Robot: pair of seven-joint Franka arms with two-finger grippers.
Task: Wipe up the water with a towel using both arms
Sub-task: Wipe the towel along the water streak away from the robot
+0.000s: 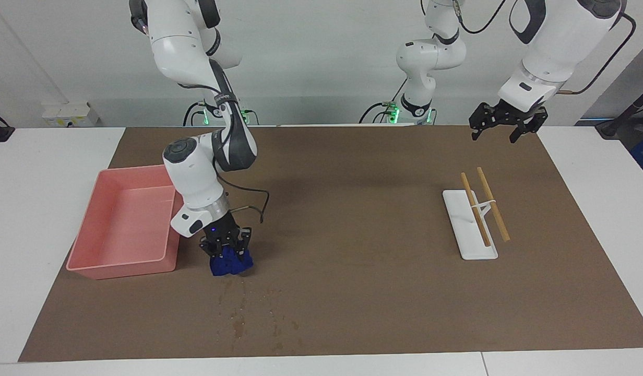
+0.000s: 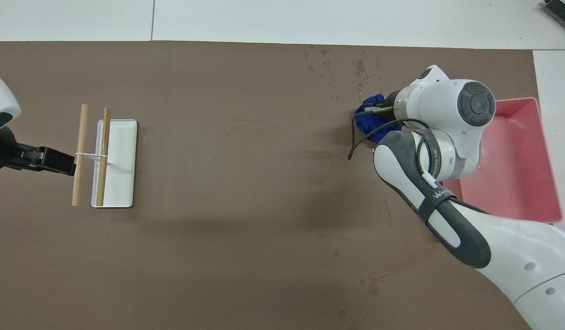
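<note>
— Blue towel point(image 1: 230, 265): how is it held?
— It is clamped in the right gripper point(image 1: 225, 249) (bunched) on the brown mat point(image 1: 353, 271), beside the pink bin point(image 1: 124, 224), touching the water point(image 1: 240, 318).
— The left gripper point(image 1: 502, 127)?
— Spread wide, raised, waiting.

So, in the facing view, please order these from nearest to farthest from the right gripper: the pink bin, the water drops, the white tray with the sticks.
From the right gripper, shut on the blue towel:
1. Water drops, just past the towel, farther from the robots.
2. Pink bin, beside the gripper.
3. White tray with the sticks, at the left arm's end.
</note>
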